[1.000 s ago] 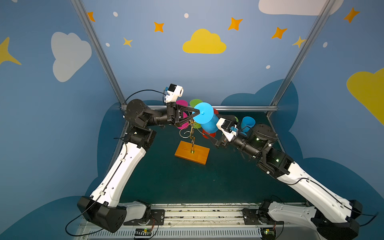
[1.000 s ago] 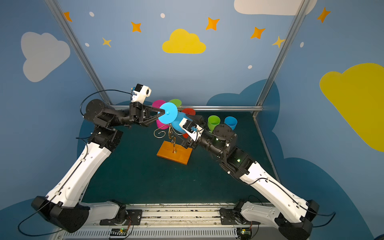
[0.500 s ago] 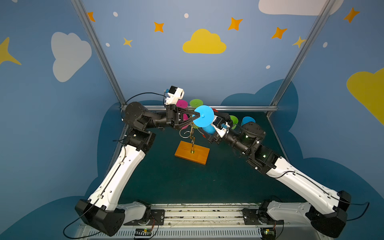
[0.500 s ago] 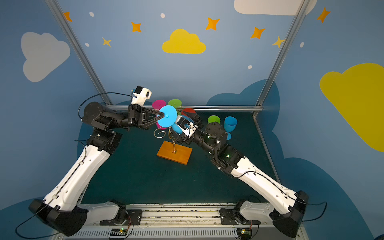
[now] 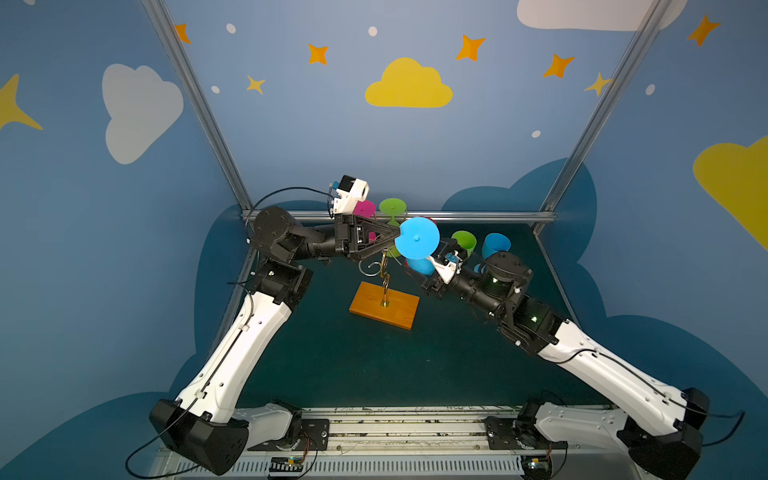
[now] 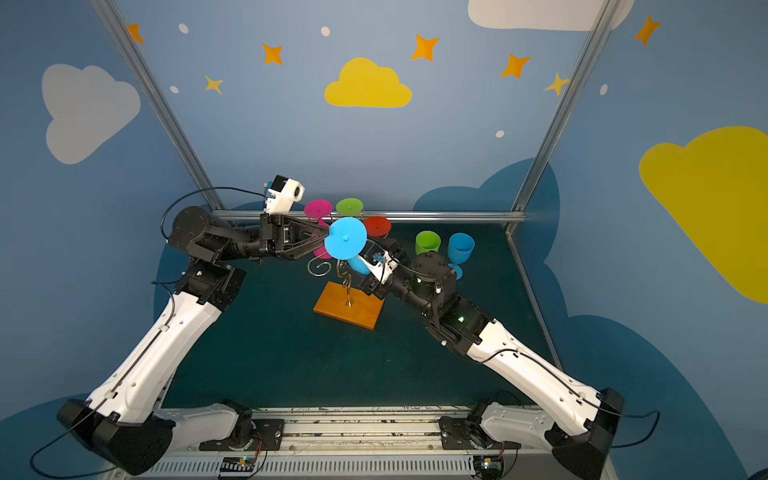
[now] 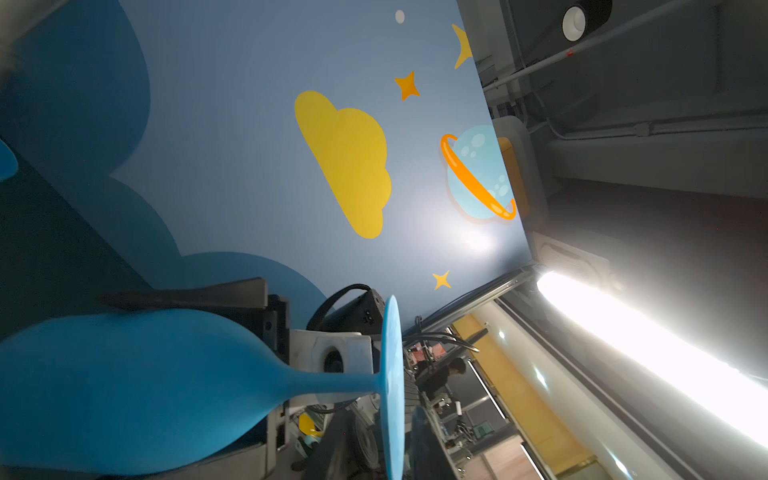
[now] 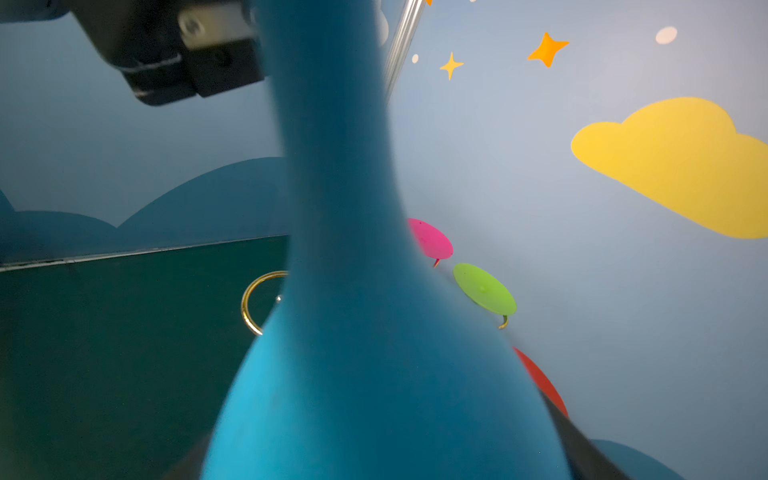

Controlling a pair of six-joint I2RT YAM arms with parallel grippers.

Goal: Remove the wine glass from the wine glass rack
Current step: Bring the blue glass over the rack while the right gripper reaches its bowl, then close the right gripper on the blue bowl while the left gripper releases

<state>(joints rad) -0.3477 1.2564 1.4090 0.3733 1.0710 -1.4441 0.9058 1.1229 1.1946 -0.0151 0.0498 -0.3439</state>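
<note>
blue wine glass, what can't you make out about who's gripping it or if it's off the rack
- Left gripper: in both top views the blue plastic wine glass, foot up, covers its fingers' tips; grip unclear.
- Right gripper: top views, partly hidden under that foot; right wrist view, the blurred bowl fills the frame.
- Gold wire wine glass rack, wooden base: foot hides whether the stem is clear of its scrolls.

The glass [image 5: 417,237] is sky blue all over. The rack [image 5: 399,309] is gold wire on an orange-brown base. There's a pink foot [image 6: 318,209], a lime foot [image 6: 350,206] and a red foot [image 6: 378,226]. The counter [image 5: 353,365] is dark teal; the walls [image 5: 291,124] are blue with yellow clouds and orange stars. Arms [image 5: 245,345] white and black.
</note>
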